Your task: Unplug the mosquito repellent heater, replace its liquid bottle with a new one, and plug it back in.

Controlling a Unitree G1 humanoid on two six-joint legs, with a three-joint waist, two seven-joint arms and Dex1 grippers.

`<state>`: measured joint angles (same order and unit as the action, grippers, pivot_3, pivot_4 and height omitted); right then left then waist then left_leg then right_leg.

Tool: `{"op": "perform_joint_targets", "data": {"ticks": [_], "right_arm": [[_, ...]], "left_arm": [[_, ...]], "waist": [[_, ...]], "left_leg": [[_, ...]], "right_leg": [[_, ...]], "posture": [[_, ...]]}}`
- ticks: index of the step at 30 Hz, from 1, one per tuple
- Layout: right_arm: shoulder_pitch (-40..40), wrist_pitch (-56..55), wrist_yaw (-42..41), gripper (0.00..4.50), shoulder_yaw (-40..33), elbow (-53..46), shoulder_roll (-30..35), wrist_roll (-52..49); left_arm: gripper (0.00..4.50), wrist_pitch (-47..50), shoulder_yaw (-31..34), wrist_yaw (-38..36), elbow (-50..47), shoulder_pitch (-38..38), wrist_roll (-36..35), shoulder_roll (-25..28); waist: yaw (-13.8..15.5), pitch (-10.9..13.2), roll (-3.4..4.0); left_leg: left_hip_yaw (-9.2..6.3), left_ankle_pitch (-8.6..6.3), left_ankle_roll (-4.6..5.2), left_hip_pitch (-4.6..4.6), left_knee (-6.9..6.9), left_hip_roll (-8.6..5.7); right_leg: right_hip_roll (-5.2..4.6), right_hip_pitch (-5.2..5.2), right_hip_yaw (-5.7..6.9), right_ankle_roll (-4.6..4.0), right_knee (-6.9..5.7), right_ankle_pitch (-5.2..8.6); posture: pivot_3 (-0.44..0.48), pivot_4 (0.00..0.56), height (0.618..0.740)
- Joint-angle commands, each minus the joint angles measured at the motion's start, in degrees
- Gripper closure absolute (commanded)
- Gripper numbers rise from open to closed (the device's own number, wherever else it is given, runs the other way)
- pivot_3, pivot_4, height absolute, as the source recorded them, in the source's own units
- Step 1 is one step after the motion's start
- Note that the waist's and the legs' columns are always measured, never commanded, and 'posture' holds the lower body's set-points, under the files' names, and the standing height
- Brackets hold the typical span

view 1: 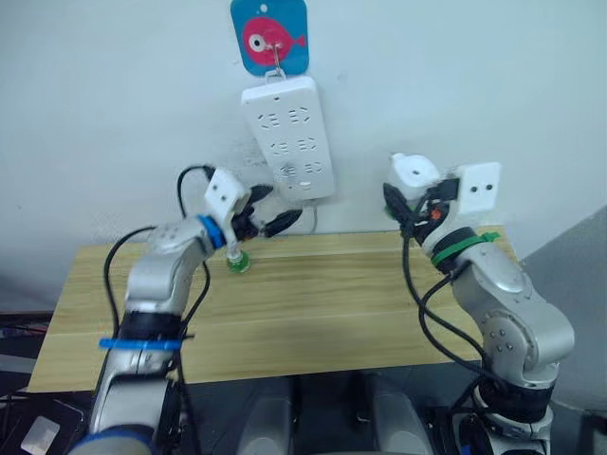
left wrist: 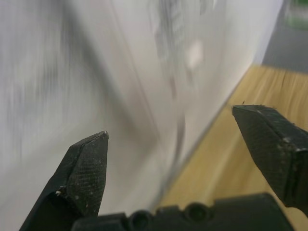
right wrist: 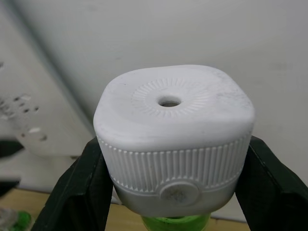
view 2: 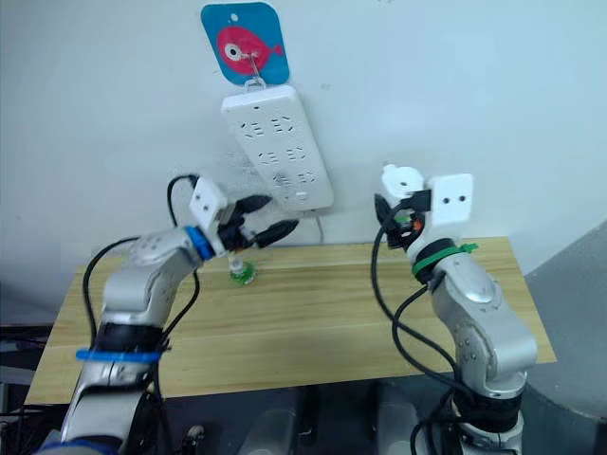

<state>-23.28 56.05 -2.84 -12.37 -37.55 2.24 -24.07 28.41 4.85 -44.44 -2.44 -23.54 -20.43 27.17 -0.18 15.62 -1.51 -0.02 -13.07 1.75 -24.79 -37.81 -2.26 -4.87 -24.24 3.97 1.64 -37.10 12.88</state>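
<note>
Right hand [right wrist: 168,211] is clamped on the heater [right wrist: 173,139]; left hand [view 1: 268,210], fingers apart, is empty; turn the heater's bottle toward the left hand to grip

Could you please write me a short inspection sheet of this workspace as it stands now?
Surface: wooden table against the wall.
Job's things: heater held up off the table, green bottle beneath it; power strip hangs on the wall; a small green bottle stands on the table.
Clutter: nothing seen.
End effectors: right end effector shut on the heater; left end effector open, near the strip's lower end.
Cables: black cables along both arms.
Surroundings: fish hook plate above the strip.
</note>
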Motion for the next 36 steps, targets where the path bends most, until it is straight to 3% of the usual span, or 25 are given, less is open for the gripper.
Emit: {"op": "perform_joint_targets", "data": {"ticks": [1,3,6,9,12,17,24,33,36], "right_arm": [[-1.77,4.15,1.86,1.51,-8.81,0.9,-6.04,-12.95],[-2.97,6.82,5.5,1.51,-15.11,3.5,-10.82,-24.23],[-4.11,8.54,11.28,1.51,-19.19,6.58,-12.27,-35.5],[-4.09,6.15,18.37,1.51,-19.98,10.72,-12.31,-48.53],[-3.62,3.27,22.73,1.51,-17.96,12.35,-10.06,-55.2],[-2.96,-1.86,27.28,1.51,-13.96,12.34,-7.61,-61.63],[-1.02,-7.67,29.97,1.51,-8.41,10.61,-2.67,-67.7],[1.26,-13.73,30.32,1.51,-2.89,9.1,2.4,-70.53],[1.6,-15.18,30.07,1.51,-1.69,8.97,3.85,-70.79]], "left_arm": [[0.02,0.55,1.18,1.64,-13.66,7.47,-2.26,0.74],[0.02,-2.21,-0.9,0.49,-19.89,11.7,-2.81,0.07],[0.02,-5.91,-4.74,0.61,-22.27,11.39,-1.6,-1.91],[0.02,-10.54,-11.29,3.19,-18.28,5.52,1.97,-8.46],[0.02,-14.4,-14.36,5.42,-13.03,0.95,4.95,-13.38],[0.02,-19.62,-15.48,7.34,-5.27,-3.62,7.2,-18.01],[0.02,-24.31,-14.67,6.58,1.28,-7.65,7.35,-18.89],[0.02,-24.59,-13.92,5.4,2.46,-9.07,5.32,-19.9],[0.66,-24.15,-14.18,4.71,2.37,-8.53,4.85,-20.07]], "waist": [[0.18,-0.01,0.02],[0.42,-0.01,0.02],[1.76,0.02,0.08],[2.32,-0.05,0.18],[2.06,-0.09,0.21],[1.09,-0.09,0.23],[0.93,-0.09,0.23],[0.92,-0.1,0.22],[0.9,-0.1,0.22]], "left_leg": [[0.0,-0.01,-0.02,-0.01,0.0,0.0],[0.01,-0.03,-0.04,0.0,0.0,-0.01],[-0.01,-0.06,0.02,-0.03,0.0,-0.07],[-0.03,-0.03,0.05,-0.02,-0.06,-0.09],[0.08,0.08,0.2,-0.02,-0.08,-0.11],[0.23,0.07,0.23,-0.03,-0.04,-0.07],[0.24,0.06,0.25,-0.04,-0.09,-0.04],[0.23,0.06,0.26,-0.04,-0.13,-0.04],[0.26,0.06,0.26,-0.04,-0.14,-0.04]], "right_leg": [[-0.01,0.02,0.0,0.0,0.02,0.0],[-0.03,0.05,-0.02,-0.01,0.09,-0.01],[-0.12,0.05,0.01,-0.02,0.11,-0.01],[-0.11,0.1,0.01,-0.02,0.11,-0.03],[-0.06,0.1,-0.08,0.05,0.11,-0.16],[0.01,0.03,-0.12,0.05,-0.04,-0.17],[0.07,0.06,-0.12,0.06,0.0,-0.18],[0.08,0.07,-0.12,0.08,0.0,-0.19],[0.08,0.07,-0.14,0.08,-0.01,-0.19]], "posture": [[0.046,0.236,0.74],[0.057,0.226,0.74],[0.074,0.217,0.74],[0.083,0.213,0.74],[0.076,0.209,0.74],[0.059,0.209,0.74],[0.034,0.204,0.74],[0.021,0.2,0.74],[0.021,0.2,0.74]]}}
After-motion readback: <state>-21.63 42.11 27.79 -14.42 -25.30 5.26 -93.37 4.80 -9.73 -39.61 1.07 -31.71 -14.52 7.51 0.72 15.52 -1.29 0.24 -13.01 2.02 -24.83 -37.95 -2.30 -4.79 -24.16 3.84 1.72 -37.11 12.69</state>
